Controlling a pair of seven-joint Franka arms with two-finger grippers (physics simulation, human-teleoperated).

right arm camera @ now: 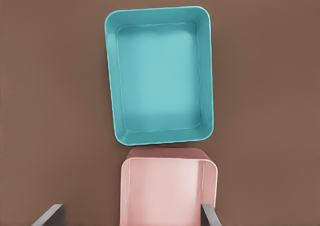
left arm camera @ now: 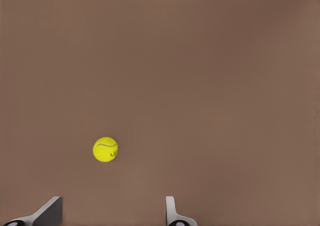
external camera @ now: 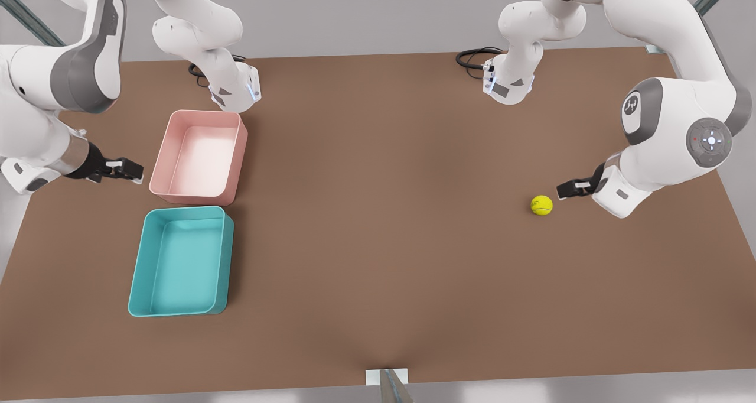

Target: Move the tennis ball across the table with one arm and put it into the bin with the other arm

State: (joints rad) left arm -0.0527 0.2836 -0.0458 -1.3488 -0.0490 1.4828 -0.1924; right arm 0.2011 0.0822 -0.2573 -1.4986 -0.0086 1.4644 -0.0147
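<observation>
The tennis ball (external camera: 541, 205) lies on the brown table (external camera: 378, 226) toward the front view's right. My left gripper (external camera: 566, 188) hovers just beside it on the right, well above the tabletop. In the left wrist view the ball (left arm camera: 105, 149) sits ahead of the open left gripper (left arm camera: 112, 202), with nothing between the fingers. The teal bin (external camera: 137, 261) stands empty near the front view's left. My right gripper (external camera: 127, 169) waits left of the trays, open; in the right wrist view its open fingers (right arm camera: 131, 208) frame the bin (right arm camera: 111, 76) beyond.
A pink tray (external camera: 159, 161) (right arm camera: 210, 171) of like shape stands empty directly behind the teal bin, almost touching it. The two arm bases stand at the table's far edge. A wide stretch of bare tabletop separates ball and trays.
</observation>
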